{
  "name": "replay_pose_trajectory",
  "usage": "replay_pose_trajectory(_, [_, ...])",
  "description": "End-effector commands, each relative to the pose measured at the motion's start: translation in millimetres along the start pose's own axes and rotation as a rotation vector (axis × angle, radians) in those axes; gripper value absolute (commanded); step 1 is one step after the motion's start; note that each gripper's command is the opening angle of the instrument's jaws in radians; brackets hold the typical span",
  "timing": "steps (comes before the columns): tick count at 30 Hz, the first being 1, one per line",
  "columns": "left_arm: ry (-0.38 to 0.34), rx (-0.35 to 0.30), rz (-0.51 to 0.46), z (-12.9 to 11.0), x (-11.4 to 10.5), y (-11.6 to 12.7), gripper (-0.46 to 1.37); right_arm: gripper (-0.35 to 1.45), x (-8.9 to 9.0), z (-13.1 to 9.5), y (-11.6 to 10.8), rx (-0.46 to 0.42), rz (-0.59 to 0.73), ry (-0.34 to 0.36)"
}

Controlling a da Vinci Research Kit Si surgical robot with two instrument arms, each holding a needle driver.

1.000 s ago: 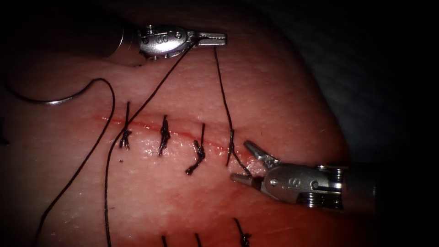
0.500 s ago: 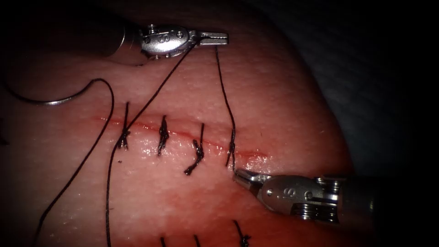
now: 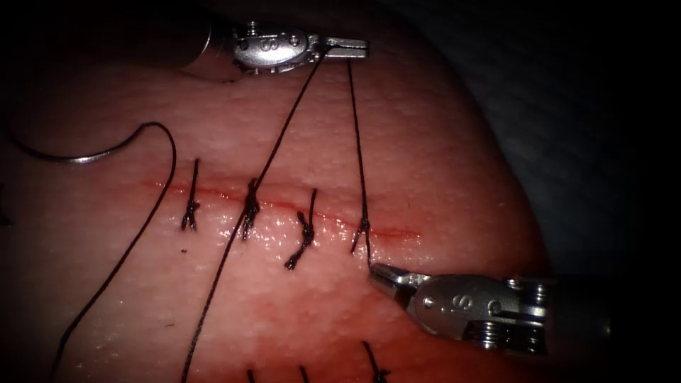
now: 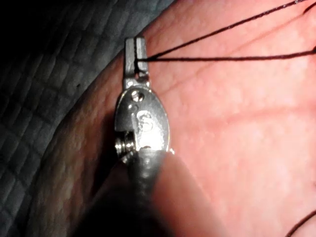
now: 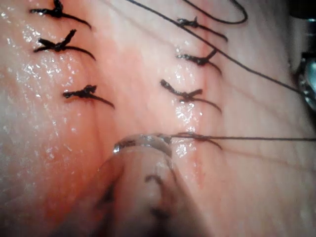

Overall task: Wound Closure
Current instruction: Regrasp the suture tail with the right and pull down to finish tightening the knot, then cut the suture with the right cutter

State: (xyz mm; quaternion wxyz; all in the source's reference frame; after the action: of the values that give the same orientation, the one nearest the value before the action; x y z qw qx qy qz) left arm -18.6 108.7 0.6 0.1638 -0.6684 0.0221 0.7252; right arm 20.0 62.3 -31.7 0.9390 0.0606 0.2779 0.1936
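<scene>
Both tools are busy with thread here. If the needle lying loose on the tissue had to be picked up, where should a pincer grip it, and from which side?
The needle lies flat on the tissue, left of the stitches, above the cut, its curve opening upward. Best guess: grip the bare arc short of where the thread joins, coming from above, across the curve. The left pincer and right pincer are both shut on thread.

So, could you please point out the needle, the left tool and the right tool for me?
needle (image 3: 78,157): endoscope view, mid-curve, lying on the tissue.
left tool (image 3: 347,48): endoscope view, jaw tips shut on thread.
right tool (image 3: 383,274): endoscope view, jaw tips shut on thread.
</scene>
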Motion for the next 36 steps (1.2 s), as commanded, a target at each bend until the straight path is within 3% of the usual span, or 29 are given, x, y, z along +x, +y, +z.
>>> replay_pose_trajectory(1, [-0.004,0.007,0.006,0.1,-0.1,-0.3,-0.35,-0.35,0.1,0.0,-0.2,-0.004,-0.011,0.003])
replay_pose_trajectory(16, [-0.029,0.042,0.064,-0.5,0.0,-2.0,-0.35,-0.35,0.9,0.7,-0.7,-0.019,-0.057,-0.003])
replay_pose_trajectory(22, [-0.014,0.024,0.052,-0.6,0.4,-0.7,-0.35,-0.35,1.0,0.2,0.1,-0.081,-0.111,0.084])
replay_pose_trajectory(24, [-0.009,0.018,0.049,-0.7,0.8,-0.3,-0.35,0.3,1.0,0.1,0.4,-0.089,-0.112,0.111])
replay_pose_trajectory(26, [-0.005,0.012,0.038,-0.9,1.4,0.1,-0.35,1.09,1.1,0.0,0.7,-0.121,-0.109,0.144])
replay_pose_trajectory(27, [-0.004,0.01,0.035,-1.0,1.8,0.3,-0.35,1.25,1.2,0.0,0.9,-0.146,-0.107,0.168])
replay_pose_trajectory(36, [0.009,-0.016,-0.014,-2.7,6.0,1.5,-0.35,1.39,1.0,-1.2,2.2,-0.206,-0.098,0.247])
